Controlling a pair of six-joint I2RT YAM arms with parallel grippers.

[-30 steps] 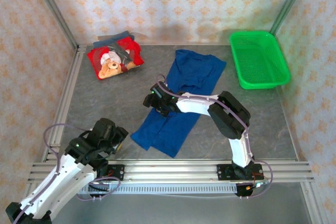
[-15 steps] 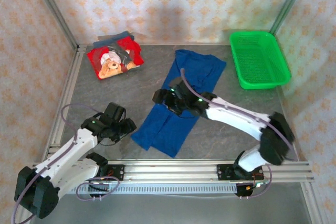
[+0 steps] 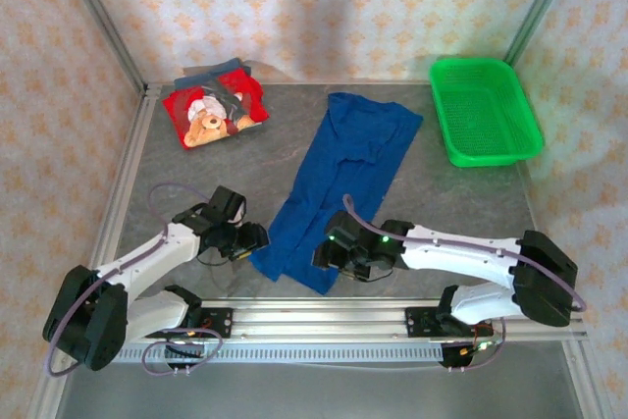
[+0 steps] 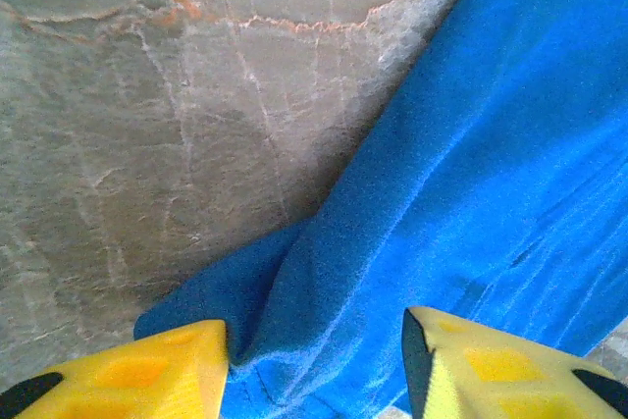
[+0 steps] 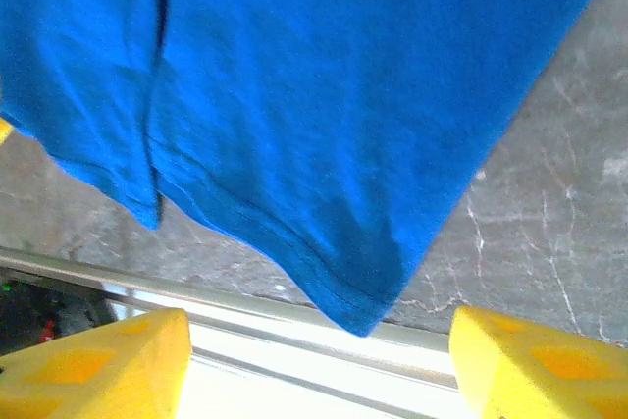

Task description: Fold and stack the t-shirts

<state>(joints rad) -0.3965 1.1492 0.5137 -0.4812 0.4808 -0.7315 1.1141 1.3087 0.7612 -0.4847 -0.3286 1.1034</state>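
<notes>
A royal-blue t-shirt [image 3: 345, 162], folded lengthwise, lies slanted across the middle of the grey table. My left gripper [image 3: 254, 239] sits low at its near left corner. In the left wrist view the yellow fingertips [image 4: 157, 375] stand apart with the blue cloth [image 4: 471, 164] bunched between them, so the left gripper [image 4: 314, 370] is open. My right gripper [image 3: 328, 254] is at the near right corner. It too is open [image 5: 319, 365], with the shirt's hemmed corner [image 5: 358, 306] just beyond its fingertips [image 5: 535, 365]. A red teddy-bear-print shirt [image 3: 212, 111] tops a folded pile at the back left.
A green mesh basket [image 3: 484, 111] stands at the back right. An aluminium rail [image 3: 324, 313] runs along the table's near edge, a little nearer me than the right gripper's fingers [image 5: 294, 355]. Patterned walls close in the back and sides.
Both arms have come to the shirt's near end. The left reached forward and right to the near left corner. The right pulled back from the shirt's middle to the near right corner.
</notes>
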